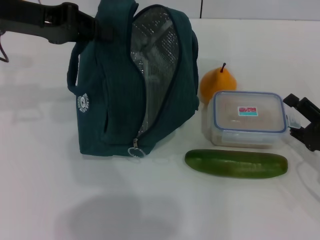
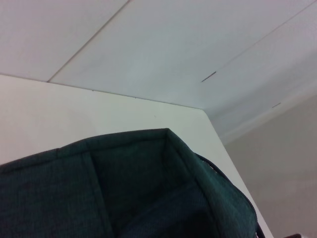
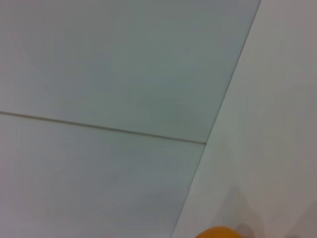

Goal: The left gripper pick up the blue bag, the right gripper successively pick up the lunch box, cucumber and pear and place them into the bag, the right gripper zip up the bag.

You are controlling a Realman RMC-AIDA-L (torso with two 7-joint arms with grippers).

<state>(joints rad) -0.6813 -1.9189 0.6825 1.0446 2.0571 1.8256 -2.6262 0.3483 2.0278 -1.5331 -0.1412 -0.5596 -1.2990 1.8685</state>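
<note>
The blue bag (image 1: 120, 95) stands on the table, its zipper undone and the silver lining showing. My left gripper (image 1: 100, 29) reaches in from the back left and is shut on the top of the bag; the left wrist view shows the bag's teal fabric (image 2: 124, 193) below the table and pale wall. To the right of the bag lies the lunch box (image 1: 247, 120), with the pear (image 1: 217, 84) behind it and the cucumber (image 1: 236, 163) in front. My right gripper (image 1: 296, 120) is open just beside the box's right end. A sliver of the pear (image 3: 218, 233) shows in the right wrist view.
The white table (image 1: 150, 210) runs back to a pale wall. The bag's ring-pull zipper (image 1: 135, 150) hangs low at its front corner.
</note>
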